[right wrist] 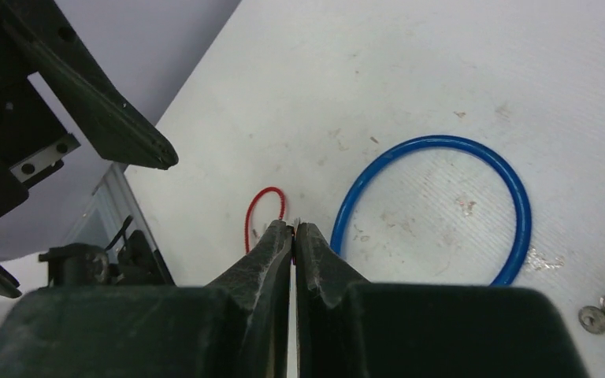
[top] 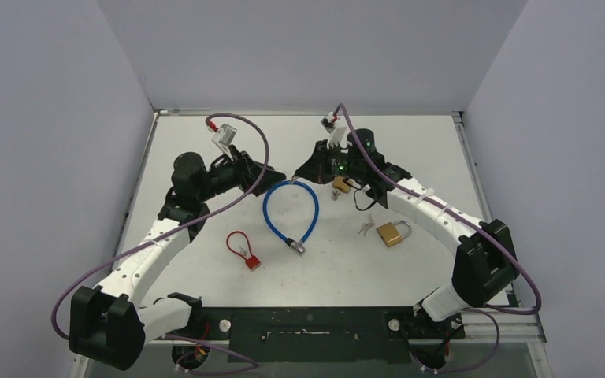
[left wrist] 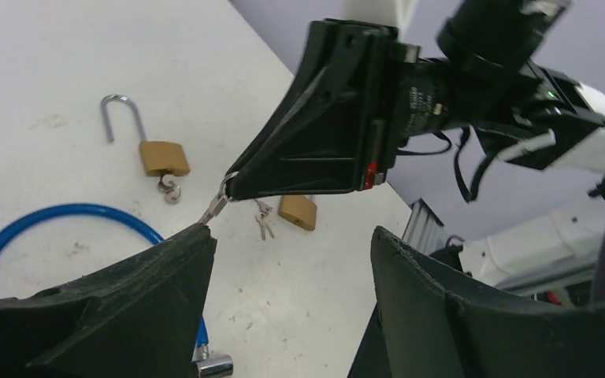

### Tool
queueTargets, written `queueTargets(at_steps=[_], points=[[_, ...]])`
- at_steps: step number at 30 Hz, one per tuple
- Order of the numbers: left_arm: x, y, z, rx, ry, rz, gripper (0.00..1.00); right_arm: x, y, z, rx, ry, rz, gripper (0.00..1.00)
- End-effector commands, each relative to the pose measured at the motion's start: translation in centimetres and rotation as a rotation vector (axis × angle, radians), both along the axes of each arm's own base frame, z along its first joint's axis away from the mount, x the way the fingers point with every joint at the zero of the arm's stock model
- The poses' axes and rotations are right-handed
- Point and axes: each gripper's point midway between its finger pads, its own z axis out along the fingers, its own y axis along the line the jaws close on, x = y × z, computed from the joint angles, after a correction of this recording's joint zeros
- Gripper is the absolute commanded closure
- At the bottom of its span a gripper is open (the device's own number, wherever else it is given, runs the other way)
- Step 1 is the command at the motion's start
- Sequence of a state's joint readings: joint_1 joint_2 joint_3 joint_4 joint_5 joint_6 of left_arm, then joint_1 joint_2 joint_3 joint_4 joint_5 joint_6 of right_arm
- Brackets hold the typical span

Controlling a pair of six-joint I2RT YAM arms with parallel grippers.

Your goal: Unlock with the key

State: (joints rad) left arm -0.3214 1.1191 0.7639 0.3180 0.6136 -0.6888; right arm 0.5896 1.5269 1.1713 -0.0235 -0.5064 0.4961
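I am holding my right gripper (right wrist: pixel 294 230) pinched fully closed on the small silver key (left wrist: pixel 214 206), which is sticking out from between the fingertips and pointing down towards my other arm. My left gripper (left wrist: pixel 291 236) is standing wide open just opposite, gripping nothing; in the left wrist view the key's free end is appearing to meet the tip of one of its fingers (left wrist: pixel 193 248), though I cannot tell whether the two are really touching. Both grippers are hovering close together above the far middle of the table (top: pixel 425 150), right over the top of the blue cable lock (right wrist: pixel 437 140), whose loop is lying flat beneath them with its metal lock end (top: pixel 295 246) pointing towards my bases. The red cable lock (top: pixel 251 262) is lying a little nearer and to the left of the blue one, apart from it. A brass padlock (left wrist: pixel 164 157) is lying to the right of the blue loop with its shackle looking open and keys (left wrist: pixel 169 189) hanging at its body, and a second brass padlock (left wrist: pixel 298 211) is resting farther off with its own keys (left wrist: pixel 264 224) just beside it
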Motion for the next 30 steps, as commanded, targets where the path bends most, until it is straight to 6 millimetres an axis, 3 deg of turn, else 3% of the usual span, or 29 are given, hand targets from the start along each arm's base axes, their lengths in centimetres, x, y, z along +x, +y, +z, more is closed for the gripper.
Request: queueTargets(at_steps=[1, 6, 10, 16, 23, 30], points=[[-3.7, -1.6, 4.5, 0.044, -0.280, -0.327, 0.31, -3.5, 0.4, 5.8, 0.112, -0.092, 0.227, 1.00], [-5.3, -2.2, 4.1, 0.029, -0.281, -0.461, 0.32, -5.8, -0.1, 8.7, 0.167, -0.123, 0.317, 1.00], [-5.6, -2.6, 4.0, 0.020, -0.280, -0.483, 0.44, -7.1, -0.2, 10.5, 0.206, -0.133, 0.362, 1.00], [-6.7, -4.5, 3.5, 0.020, -0.294, -0.532, 0.44, -7.5, -0.2, 11.7, 0.230, -0.138, 0.372, 1.00], [-3.9, -4.7, 2.3, 0.064, -0.281, -0.390, 0.52, -8.2, -0.5, 12.3, 0.235, -0.139, 0.376, 1.00], [-3.7, -5.9, 2.3, 0.065, -0.278, -0.371, 0.60, -8.5, -0.9, 12.1, 0.230, -0.114, 0.363, 1.00]])
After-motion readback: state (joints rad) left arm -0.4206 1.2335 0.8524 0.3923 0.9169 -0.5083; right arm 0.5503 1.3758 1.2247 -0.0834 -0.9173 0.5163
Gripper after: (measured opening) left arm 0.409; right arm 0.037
